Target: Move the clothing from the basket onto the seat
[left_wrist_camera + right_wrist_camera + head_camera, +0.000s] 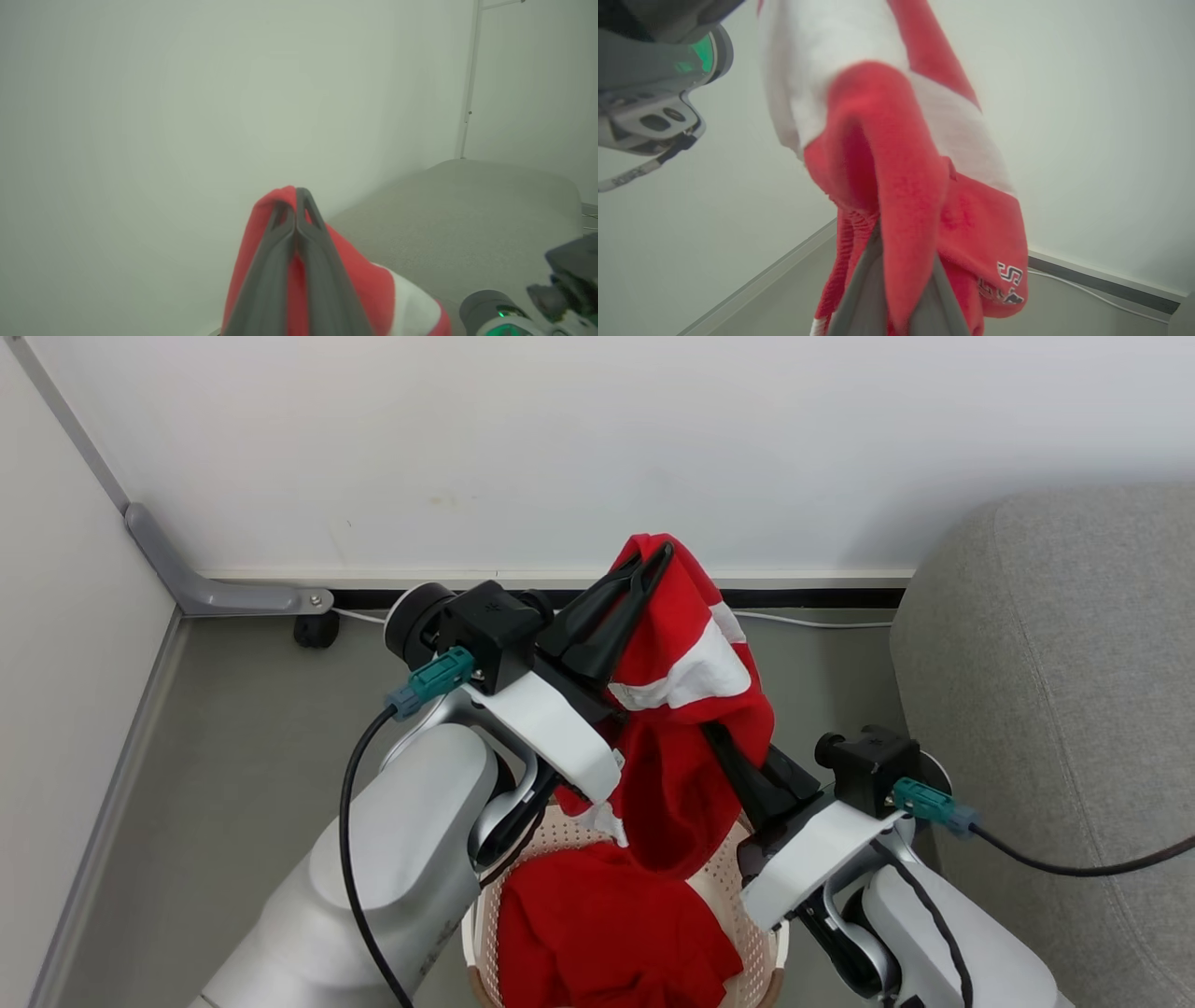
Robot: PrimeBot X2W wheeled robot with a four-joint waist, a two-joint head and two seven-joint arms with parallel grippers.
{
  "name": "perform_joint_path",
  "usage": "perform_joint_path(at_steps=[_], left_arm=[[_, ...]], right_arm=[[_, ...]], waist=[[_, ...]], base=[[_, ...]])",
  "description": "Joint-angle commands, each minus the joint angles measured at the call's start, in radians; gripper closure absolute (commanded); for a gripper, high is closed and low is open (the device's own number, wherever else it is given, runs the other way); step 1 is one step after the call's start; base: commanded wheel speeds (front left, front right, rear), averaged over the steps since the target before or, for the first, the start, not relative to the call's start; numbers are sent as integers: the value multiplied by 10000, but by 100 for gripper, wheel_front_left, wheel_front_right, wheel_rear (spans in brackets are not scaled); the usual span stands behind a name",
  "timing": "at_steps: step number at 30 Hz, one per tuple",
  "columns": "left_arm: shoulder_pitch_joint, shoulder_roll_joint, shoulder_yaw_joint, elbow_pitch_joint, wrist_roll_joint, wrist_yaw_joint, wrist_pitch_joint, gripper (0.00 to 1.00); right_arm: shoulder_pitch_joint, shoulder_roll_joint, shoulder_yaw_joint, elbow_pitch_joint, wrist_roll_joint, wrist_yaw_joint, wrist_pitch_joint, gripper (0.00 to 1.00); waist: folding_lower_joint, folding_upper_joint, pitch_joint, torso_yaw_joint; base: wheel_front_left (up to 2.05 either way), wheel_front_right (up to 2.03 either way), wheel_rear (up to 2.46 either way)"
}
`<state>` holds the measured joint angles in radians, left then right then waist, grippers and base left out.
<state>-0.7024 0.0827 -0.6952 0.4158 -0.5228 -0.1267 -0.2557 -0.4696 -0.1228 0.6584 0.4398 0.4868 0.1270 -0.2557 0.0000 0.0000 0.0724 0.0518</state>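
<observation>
One red garment [691, 644] with a white band hangs in the air above the basket [752, 905]. My left gripper [649, 569] is shut on its top fold, and the closed fingers [299, 242] show red cloth at their tips. My right gripper [728, 751] reaches into the garment lower down, its tips buried in fabric. In the right wrist view a red fold [906, 200] runs down between the grey fingers [859, 298], with white lettering [1008, 280] beside them. The second red garment [607, 933] lies in the cream basket. The grey seat [1055, 709] stands to the right.
A white wall [560, 448] with a dark skirting strip runs behind. A grey bracket [215, 588] and a small black caster [316, 630] sit at the back left on the grey floor [233, 728]. A white cable [812, 621] lies along the wall.
</observation>
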Motion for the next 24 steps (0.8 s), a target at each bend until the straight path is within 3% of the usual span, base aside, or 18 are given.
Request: perform_joint_path(at_steps=[1,4,5,6,7,24], left_arm=[[-208,169,349,-187,-64,-40,-61,100],[-137,173,405,-176,-17,-40,-61,100],[-51,169,424,-167,12,-40,-61,60],[-6,169,432,-175,27,-40,-61,9],[51,177,419,-175,37,-40,-61,0],[989,523,-315,-227,8,-40,-61,0]], right_arm=[[-140,126,-46,-249,11,37,-61,100],[-34,120,-328,-421,-92,37,-61,100],[58,132,-581,-582,-147,37,-61,100],[106,137,-734,-681,-171,37,-61,100],[152,133,-891,-785,-225,37,-61,100],[559,-18,-3679,-2564,-1099,37,-61,100]], waist=[[0,0,-3,-21],[0,0,-5,-74],[0,0,-15,-117],[0,0,-15,-141],[0,0,-16,-167],[0,0,66,-885]], base=[[0,0,0],[0,0,0],[0,0,0],[0,0,0],[0,0,0],[0,0,0]])
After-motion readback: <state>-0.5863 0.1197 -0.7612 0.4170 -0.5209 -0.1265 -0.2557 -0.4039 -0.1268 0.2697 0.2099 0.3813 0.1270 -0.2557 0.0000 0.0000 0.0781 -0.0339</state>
